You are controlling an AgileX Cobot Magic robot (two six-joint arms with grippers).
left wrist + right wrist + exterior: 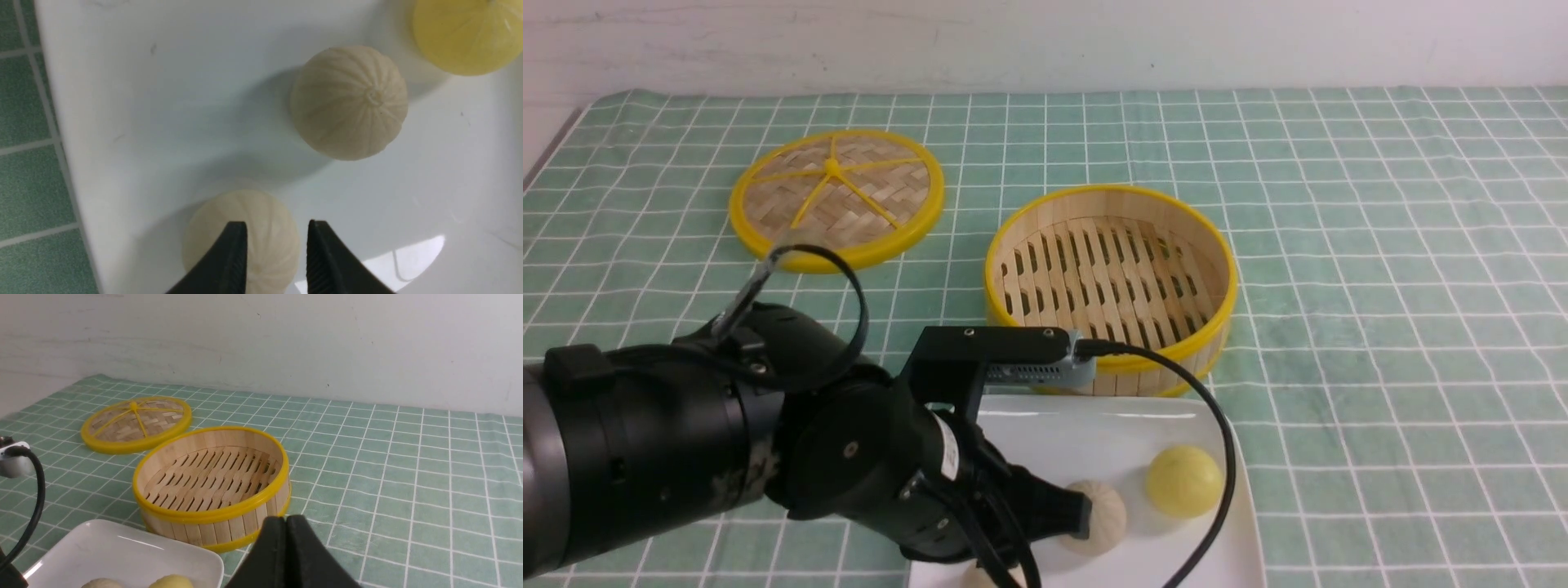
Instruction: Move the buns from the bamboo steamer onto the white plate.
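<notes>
The bamboo steamer stands empty behind the white plate. On the plate lie the yellow bun, a cream bun, and a second cream bun half hidden under my left arm. My left gripper hovers just over that second bun. Its jaws stand a little apart and hold nothing. The left wrist view also shows the other cream bun and the yellow bun. My right gripper is shut and empty, held high above the table.
The steamer's flat woven lid lies at the back left on the green checked cloth. The left arm's cable arcs over the plate's right side. A white wall closes the back.
</notes>
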